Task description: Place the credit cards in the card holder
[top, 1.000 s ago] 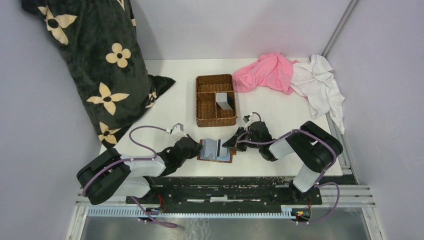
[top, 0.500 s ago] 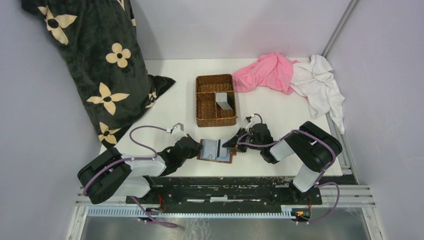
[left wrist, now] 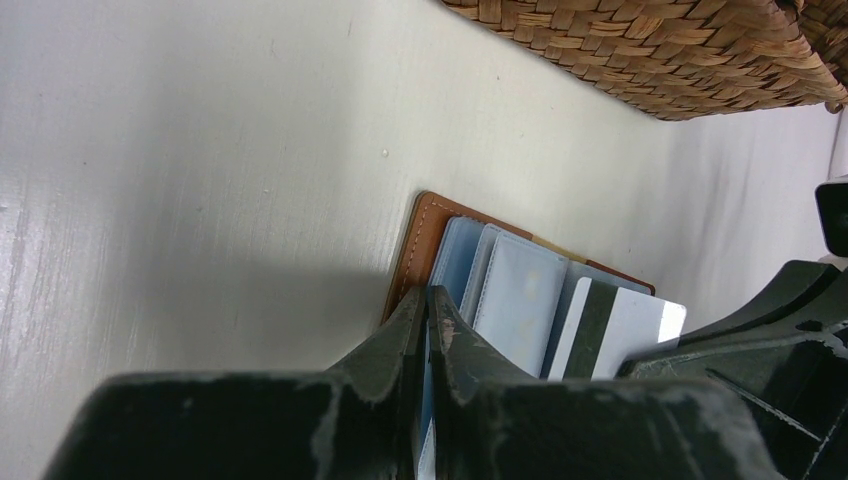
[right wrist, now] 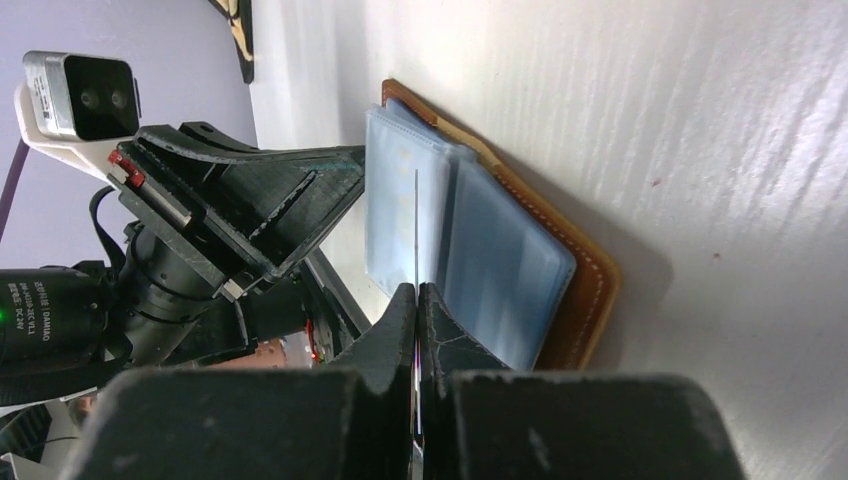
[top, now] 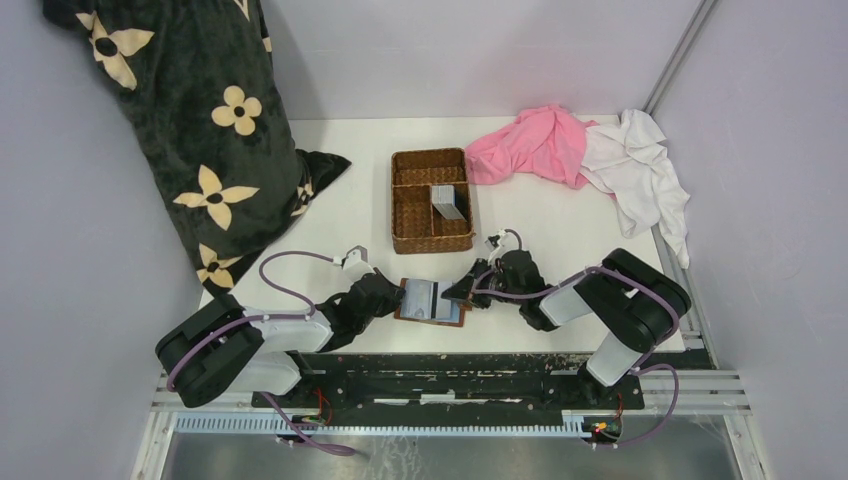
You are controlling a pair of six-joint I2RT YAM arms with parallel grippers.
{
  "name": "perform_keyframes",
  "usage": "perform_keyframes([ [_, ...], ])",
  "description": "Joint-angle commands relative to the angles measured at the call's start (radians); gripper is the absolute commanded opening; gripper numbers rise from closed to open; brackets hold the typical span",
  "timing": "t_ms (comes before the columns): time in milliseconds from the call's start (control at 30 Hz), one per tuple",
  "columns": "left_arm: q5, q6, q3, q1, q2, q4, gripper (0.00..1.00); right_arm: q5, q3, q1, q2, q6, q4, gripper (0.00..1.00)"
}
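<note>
The brown leather card holder (top: 405, 310) lies open near the table's front edge, its clear inner sleeves (left wrist: 520, 300) fanned out. My left gripper (left wrist: 428, 297) is shut on the leftmost sleeve at the holder's left edge (left wrist: 415, 240). My right gripper (right wrist: 416, 290) is shut on a thin credit card (right wrist: 416, 225), seen edge-on and standing over the sleeves. From the left wrist that card (left wrist: 610, 325) shows white with a dark stripe, lying across the holder's right side. Both grippers, the left (top: 396, 297) and the right (top: 463, 292), are apart, at the holder's left edge and over its right side. More credit cards (top: 449, 201) stand in the basket.
A woven wicker basket (top: 402, 215) with compartments stands just behind the holder. A pink cloth (top: 535, 142) and a white cloth (top: 640, 165) lie at the back right. A black flowered blanket (top: 190, 130) hangs over the table's left side.
My right gripper has shifted slightly left and toward the front with the card, bringing it further over the holder. My left gripper has stayed on the sleeve.
</note>
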Motion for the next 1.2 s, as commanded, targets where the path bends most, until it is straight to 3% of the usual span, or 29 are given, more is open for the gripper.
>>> perform_keyframes([
  [0,-0.004,-0.014,-0.043,-0.008,0.051,-0.195,0.11,0.030,0.006,0.021,-0.041,-0.002,0.016,0.01],
  [300,-0.004,-0.020,-0.046,-0.019,0.055,-0.194,0.11,0.075,-0.006,0.039,-0.042,-0.007,0.010,0.01],
  [600,0.000,-0.030,-0.050,-0.025,0.077,-0.177,0.11,0.110,-0.004,0.041,-0.154,-0.050,-0.131,0.01],
  [1167,-0.002,-0.034,-0.056,-0.031,0.074,-0.178,0.10,0.107,-0.011,0.041,-0.039,-0.021,-0.015,0.01],
])
